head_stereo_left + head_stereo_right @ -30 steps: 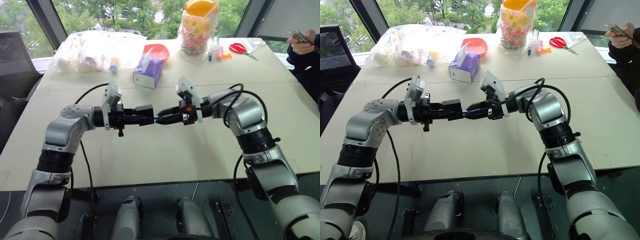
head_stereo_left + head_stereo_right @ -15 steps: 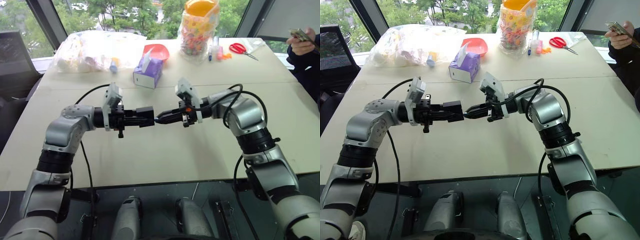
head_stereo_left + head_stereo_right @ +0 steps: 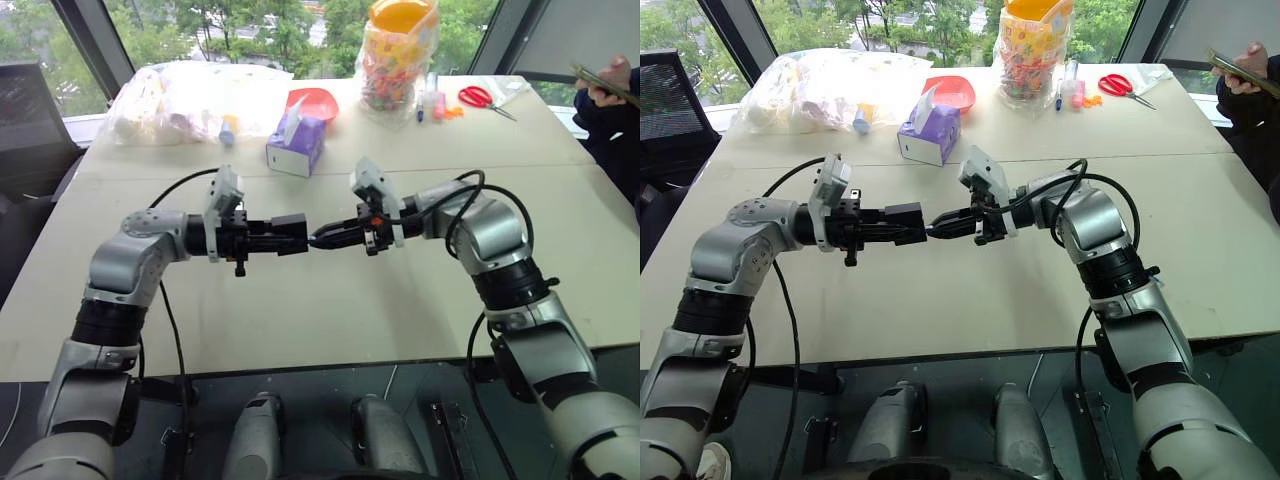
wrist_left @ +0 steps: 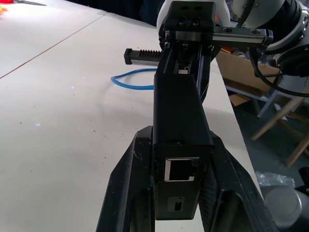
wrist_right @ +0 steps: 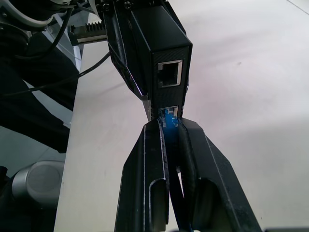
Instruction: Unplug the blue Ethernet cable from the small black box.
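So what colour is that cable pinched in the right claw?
Bright blue cable; clearest in the right wrist view.

Both arms are raised in front of the torso, elbows out, forearms turned inward so the grippers face each other tip to tip above the table. The left gripper point(image 3: 290, 234) points right, roughly level, fingers clamped on the small black box point(image 4: 179, 116). The right gripper point(image 3: 325, 237) points left, slightly downward, fingers pinched together on the blue Ethernet cable point(image 5: 168, 119) at its plug.
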### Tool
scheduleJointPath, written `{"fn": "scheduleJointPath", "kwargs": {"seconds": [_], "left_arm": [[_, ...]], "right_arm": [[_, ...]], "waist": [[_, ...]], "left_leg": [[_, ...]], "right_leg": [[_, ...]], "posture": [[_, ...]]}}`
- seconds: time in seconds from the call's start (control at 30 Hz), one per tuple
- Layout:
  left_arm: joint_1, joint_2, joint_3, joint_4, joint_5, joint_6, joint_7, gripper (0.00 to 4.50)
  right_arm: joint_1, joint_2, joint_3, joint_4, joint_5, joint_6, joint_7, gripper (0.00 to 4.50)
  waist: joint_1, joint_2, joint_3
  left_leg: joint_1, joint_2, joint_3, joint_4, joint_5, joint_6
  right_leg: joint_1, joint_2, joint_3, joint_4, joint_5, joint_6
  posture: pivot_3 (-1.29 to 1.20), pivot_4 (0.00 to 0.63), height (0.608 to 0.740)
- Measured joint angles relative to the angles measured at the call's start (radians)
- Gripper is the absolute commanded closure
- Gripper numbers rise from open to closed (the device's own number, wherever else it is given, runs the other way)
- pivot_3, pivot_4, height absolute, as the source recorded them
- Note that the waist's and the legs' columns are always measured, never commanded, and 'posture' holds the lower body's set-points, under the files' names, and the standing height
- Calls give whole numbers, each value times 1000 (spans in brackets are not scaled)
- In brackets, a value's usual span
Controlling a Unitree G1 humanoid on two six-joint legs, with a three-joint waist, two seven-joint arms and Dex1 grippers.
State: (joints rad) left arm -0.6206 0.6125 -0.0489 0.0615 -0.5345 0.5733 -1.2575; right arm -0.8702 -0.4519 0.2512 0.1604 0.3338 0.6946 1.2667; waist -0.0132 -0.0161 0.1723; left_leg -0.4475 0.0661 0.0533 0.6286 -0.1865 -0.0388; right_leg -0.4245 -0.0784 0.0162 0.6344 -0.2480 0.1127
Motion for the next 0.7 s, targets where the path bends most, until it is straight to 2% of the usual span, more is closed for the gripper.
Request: {"fn": "scheduleJointPath", "kwargs": {"seconds": [0.1, 0.23, 0.4, 0.5, 0.67, 0.7], "left_arm": [[3, 27, 7, -9, -11, 15, 1, 3973], [55, 112, 66, -6, -14, 31, -2, 3973], [65, 119, 69, -9, -17, 29, -7, 3973], [62, 96, 63, 3, 19, -16, 24, 3973], [48, -39, 15, 92, 138, -157, 147, 3973], [44, -61, 3, 108, 155, -174, 165, 3973]], "right_arm": [[7, -8, 0, 7, 3, -35, -4, 4470], [32, -99, -56, 87, -15, -66, -32, 4470], [31, -97, -81, 165, -28, -149, -78, 4470], [-23, -46, -110, 321, -100, -265, -235, 4470], [-159, 52, -112, 642, -257, -435, -568, 4470], [-174, 68, -113, 688, -275, -453, -613, 4068]], "waist": [[0, 0, 0], [2, 0, 0], [-1, 0, 0], [-3, 0, 0], [-2, 0, 0], [-1, 0, 0]], "left_leg": [[0, 0, 0, 0, 0, 0], [0, 0, 0, 0, 0, 0], [0, 0, 0, 0, 0, 0], [0, 0, 1, 0, 0, 0], [0, 0, 1, 0, 0, 0], [-1, 0, 1, 0, 0, 0]], "right_leg": [[0, 0, 0, 0, 0, 0], [0, 0, 0, -1, 0, -1], [0, 0, 0, -1, 0, -1], [0, 0, 0, -1, 0, -1], [0, 0, 0, -1, 0, 1], [-1, 0, 0, -1, 1, 2]], "posture": [[0, 150, 735], [0, 150, 735], [0, 150, 735], [0, 150, 735], [0, 150, 735], [0, 150, 735]]}}
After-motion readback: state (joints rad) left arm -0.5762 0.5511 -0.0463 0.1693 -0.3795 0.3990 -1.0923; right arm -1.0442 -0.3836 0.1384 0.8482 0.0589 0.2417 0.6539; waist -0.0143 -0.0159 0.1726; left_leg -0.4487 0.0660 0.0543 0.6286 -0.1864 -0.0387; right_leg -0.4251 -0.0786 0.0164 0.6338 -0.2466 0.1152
